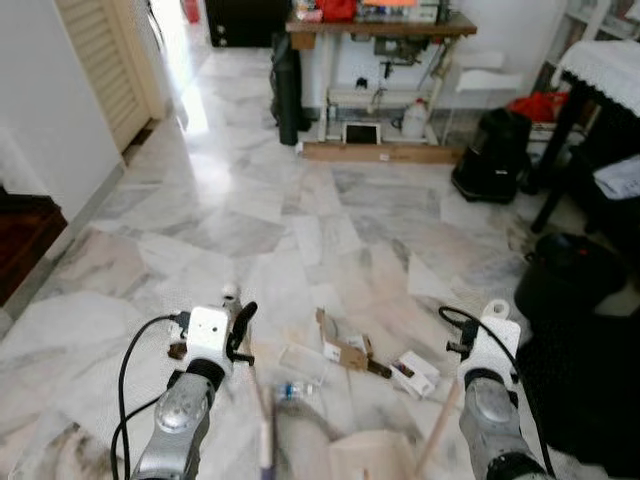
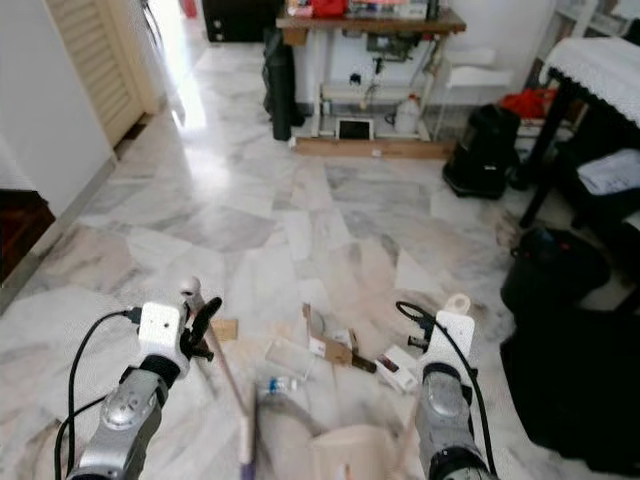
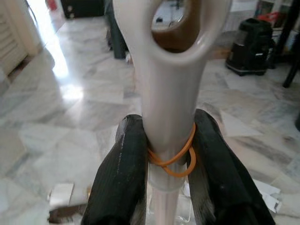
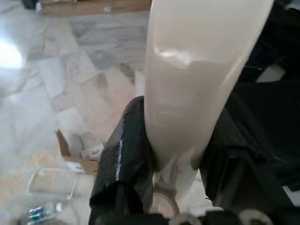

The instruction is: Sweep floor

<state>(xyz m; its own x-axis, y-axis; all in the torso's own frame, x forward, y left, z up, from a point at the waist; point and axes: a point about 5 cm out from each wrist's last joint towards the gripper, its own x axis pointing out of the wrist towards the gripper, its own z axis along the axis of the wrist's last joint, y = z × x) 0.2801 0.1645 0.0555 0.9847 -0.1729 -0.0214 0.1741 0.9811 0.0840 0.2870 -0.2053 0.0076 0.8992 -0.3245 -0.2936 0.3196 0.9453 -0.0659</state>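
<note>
My left gripper point(image 3: 169, 126) is shut on the cream broom handle point(image 3: 171, 89), right at an orange rubber band; its black fingers point(image 3: 123, 178) press both sides. The broom shaft point(image 1: 262, 415) slants down to the floor in front of me. My right gripper point(image 4: 180, 117) is shut on the cream dustpan handle point(image 4: 187, 84), whose top point(image 1: 495, 309) rises over that wrist. The beige dustpan point(image 1: 372, 455) lies on the floor between my arms. Litter lies just ahead: a torn cardboard box point(image 1: 340, 347), a clear plastic tray point(image 1: 303, 362), a small bottle point(image 1: 290, 390) and a white carton point(image 1: 415, 372).
A black round bin point(image 1: 568, 275) and dark bags stand close on the right. Farther off are a black canister point(image 1: 492, 155), a wooden table point(image 1: 380, 27) over cluttered shelves, a rolled black mat point(image 1: 287, 90) and a cloth-covered table point(image 1: 605, 60). A louvred door point(image 1: 105, 60) is on the left.
</note>
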